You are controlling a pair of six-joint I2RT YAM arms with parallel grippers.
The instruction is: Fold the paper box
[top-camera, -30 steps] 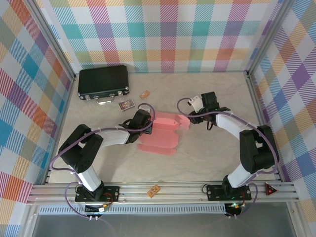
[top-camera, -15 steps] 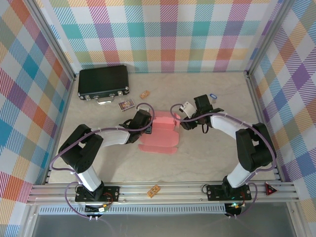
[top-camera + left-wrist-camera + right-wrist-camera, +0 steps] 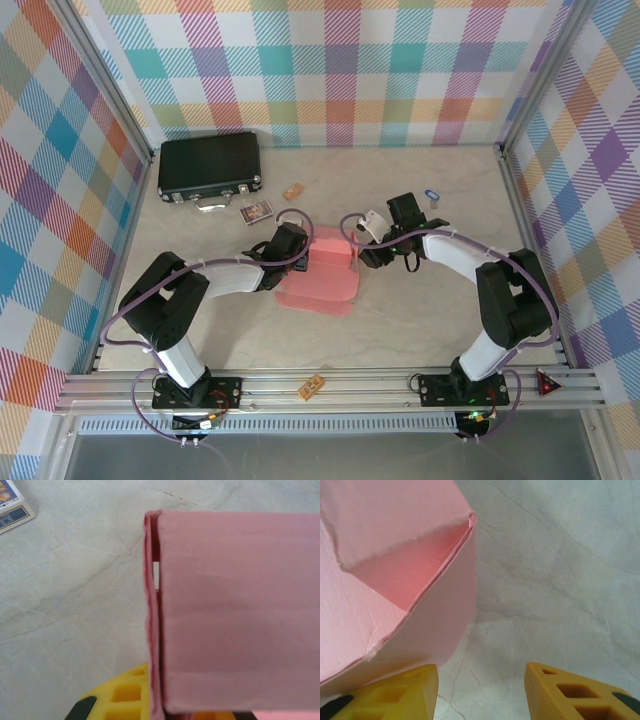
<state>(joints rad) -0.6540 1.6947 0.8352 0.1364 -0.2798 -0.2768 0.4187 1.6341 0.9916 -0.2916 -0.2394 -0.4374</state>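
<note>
The salmon-pink paper box (image 3: pixel 330 255) lies mid-table, its rear part raised and a flat flap (image 3: pixel 318 292) spread toward me. My left gripper (image 3: pixel 303 253) is shut on the box's left wall. In the left wrist view the pink card (image 3: pixel 235 610) stands edge-on between the yellow fingers (image 3: pixel 117 695). My right gripper (image 3: pixel 358 250) is open at the box's right end. In the right wrist view the box's folded corner (image 3: pixel 395 580) sits just above the left finger (image 3: pixel 395 695). Bare table shows between that finger and the right finger (image 3: pixel 575 690).
A black hard case (image 3: pixel 210 165) stands at the back left, with a small printed card (image 3: pixel 257 211) and a wooden block (image 3: pixel 293 191) near it. A small blue-ringed object (image 3: pixel 431 194) lies behind the right arm. Another block (image 3: pixel 312 386) rests on the front rail.
My right gripper has moved left up to the box's right end. The flap that stuck out there is now folded in. The left gripper has not moved.
</note>
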